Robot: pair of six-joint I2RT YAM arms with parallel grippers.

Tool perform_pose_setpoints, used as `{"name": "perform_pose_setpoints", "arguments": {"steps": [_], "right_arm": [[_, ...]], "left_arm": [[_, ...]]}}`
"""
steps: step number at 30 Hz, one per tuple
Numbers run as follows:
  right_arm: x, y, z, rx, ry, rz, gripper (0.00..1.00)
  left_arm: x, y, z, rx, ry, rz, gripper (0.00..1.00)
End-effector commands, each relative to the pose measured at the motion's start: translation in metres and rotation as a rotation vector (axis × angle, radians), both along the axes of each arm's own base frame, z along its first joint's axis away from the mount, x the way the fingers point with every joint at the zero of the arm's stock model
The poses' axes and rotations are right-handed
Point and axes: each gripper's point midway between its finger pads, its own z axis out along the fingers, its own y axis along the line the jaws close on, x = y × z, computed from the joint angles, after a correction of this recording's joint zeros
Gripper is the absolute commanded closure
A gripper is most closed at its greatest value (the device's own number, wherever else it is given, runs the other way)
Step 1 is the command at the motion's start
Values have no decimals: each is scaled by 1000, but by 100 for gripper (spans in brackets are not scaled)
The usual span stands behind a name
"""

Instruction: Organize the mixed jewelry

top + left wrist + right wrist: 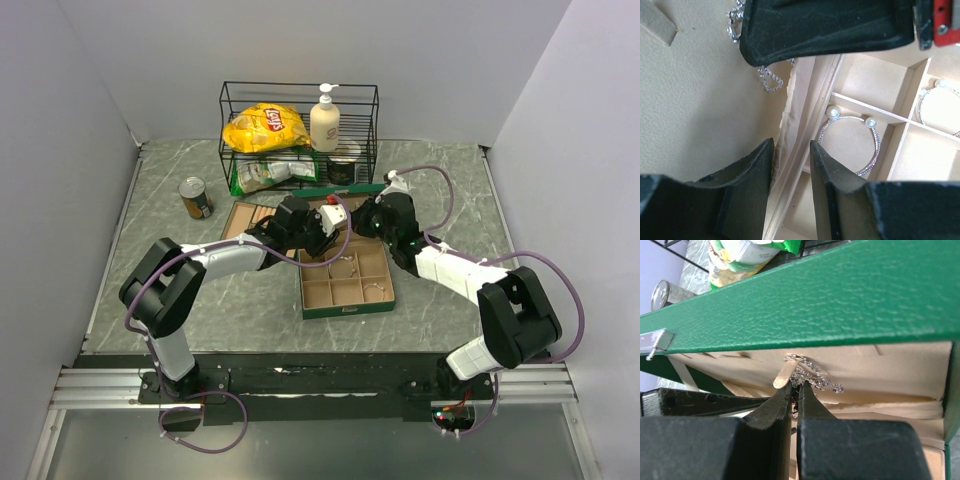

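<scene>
The left tool (791,146), jaws part shut, grips a tan wall of the green jewelry box (350,311), beside a pearl-tipped silver hoop (877,150) lying in a compartment. The right tool (796,386) is clamped on the fine chain (816,376), close against the box's lid lining.

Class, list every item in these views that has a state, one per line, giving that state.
left gripper, part shut, gripping the jewelry box's wall
right gripper, shut on the chain
chain, pinched at the right gripper's tips
jewelry box, open, compartments exposed
pearl hoop, lying flat inside the jewelry box
soap bottle, upright
can, upright
</scene>
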Motion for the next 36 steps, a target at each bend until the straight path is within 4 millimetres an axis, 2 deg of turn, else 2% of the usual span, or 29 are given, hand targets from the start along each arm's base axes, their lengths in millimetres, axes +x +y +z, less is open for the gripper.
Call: {"name": "perform_pose_setpoints", "arguments": {"steps": [1, 2, 6, 10, 13, 19, 25, 36], "right_arm": [[8, -13, -1, -56, -11, -62, 94], [5, -17, -10, -85, 28, -77, 93], [7, -29, -7, -127, 32, -124, 85], [6, -32, -7, -154, 32, -130, 72], [6, -34, -3, -154, 24, -135, 63], [5, -35, 11, -147, 2, -133, 54], [-2, -39, 25, -131, -27, -138, 51], [-18, -59, 14, -162, 7, -201, 51]], "left_arm": [[-19, -13, 18, -52, 31, -70, 60], [-19, -12, 18, -51, 33, -70, 61], [-17, -13, 21, -53, 29, -66, 61], [-16, -14, 22, -55, 29, -68, 61], [-16, -15, 21, -53, 32, -72, 61], [-17, -15, 19, -45, 38, -74, 61], [-16, -15, 19, -43, 35, -71, 61], [-13, -18, 31, -53, 17, -73, 60]]}}
